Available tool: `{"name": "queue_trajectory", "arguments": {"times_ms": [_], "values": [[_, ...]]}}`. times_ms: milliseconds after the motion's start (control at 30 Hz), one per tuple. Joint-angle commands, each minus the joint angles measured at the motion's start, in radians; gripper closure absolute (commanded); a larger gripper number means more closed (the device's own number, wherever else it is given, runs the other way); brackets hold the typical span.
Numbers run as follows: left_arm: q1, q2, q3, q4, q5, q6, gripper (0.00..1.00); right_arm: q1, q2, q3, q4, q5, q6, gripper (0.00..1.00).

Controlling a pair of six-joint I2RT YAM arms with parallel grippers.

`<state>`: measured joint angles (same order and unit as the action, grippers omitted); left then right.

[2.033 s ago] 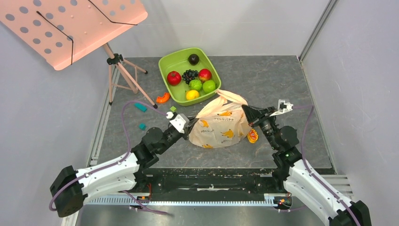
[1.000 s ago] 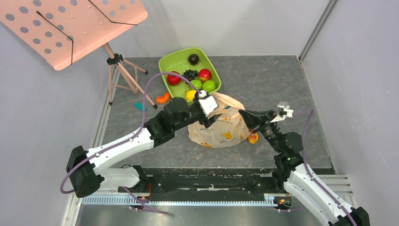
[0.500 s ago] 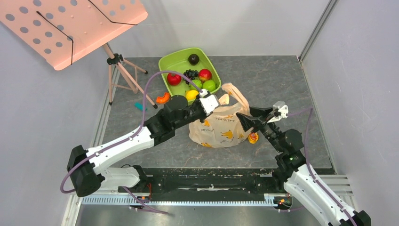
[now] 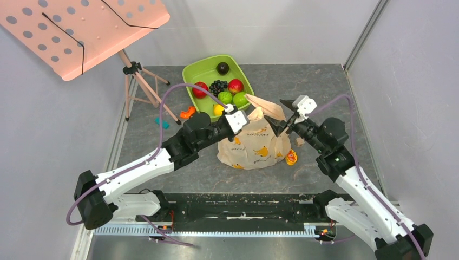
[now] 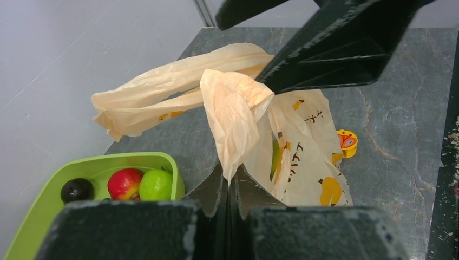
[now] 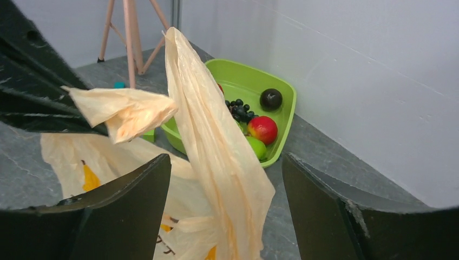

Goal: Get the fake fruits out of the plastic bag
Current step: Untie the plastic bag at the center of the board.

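The plastic bag (image 4: 251, 147) stands mid-table, peach with banana prints. My left gripper (image 4: 238, 120) is shut, pinching one bag handle (image 5: 234, 105) at the bag's top left and holding it up. My right gripper (image 4: 282, 115) is open above the bag's top right. The other handle (image 6: 216, 135) hangs as a long strip between its two fingers (image 6: 127, 203), apart from both. Most of the fake fruits are in the green tub, not inside the bag. Only a yellow-green patch (image 5: 275, 157) shows through the plastic.
A green tub (image 4: 201, 69) with apples, limes and dark grapes sits just behind the bag. A tripod (image 4: 142, 85) with a pink perforated board stands at the far left. Small toys lie around: an orange piece (image 4: 187, 112), a teal block (image 4: 161, 122), a yellow-orange one (image 4: 291, 157).
My left gripper closed on the bag's near handle and lifted it slightly. My right gripper opened, left the bag's right side and moved up and back around the far handle.
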<state>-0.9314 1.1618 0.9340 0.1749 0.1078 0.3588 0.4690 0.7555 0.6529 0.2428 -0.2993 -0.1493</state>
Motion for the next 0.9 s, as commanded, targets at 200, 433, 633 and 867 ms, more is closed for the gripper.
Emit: {"name": "queue_trajectory", "arguments": {"times_ms": [200,433,633,867], "values": [[0.004,-0.048,-0.029,0.087,0.003,-0.001,0.98,0.0,0.18,0.2,-0.159,-0.04,-0.174,0.21],[0.005,-0.051,-0.035,0.105,0.004,-0.006,0.98,0.0,0.244,0.246,-0.113,-0.06,-0.163,0.28],[0.015,-0.043,-0.029,0.119,-0.019,-0.029,0.98,0.0,0.278,0.276,-0.056,-0.063,-0.115,0.65],[0.122,0.013,0.074,0.164,-0.068,-0.147,0.98,0.0,0.375,0.386,-0.019,0.012,-0.061,1.0]]}}
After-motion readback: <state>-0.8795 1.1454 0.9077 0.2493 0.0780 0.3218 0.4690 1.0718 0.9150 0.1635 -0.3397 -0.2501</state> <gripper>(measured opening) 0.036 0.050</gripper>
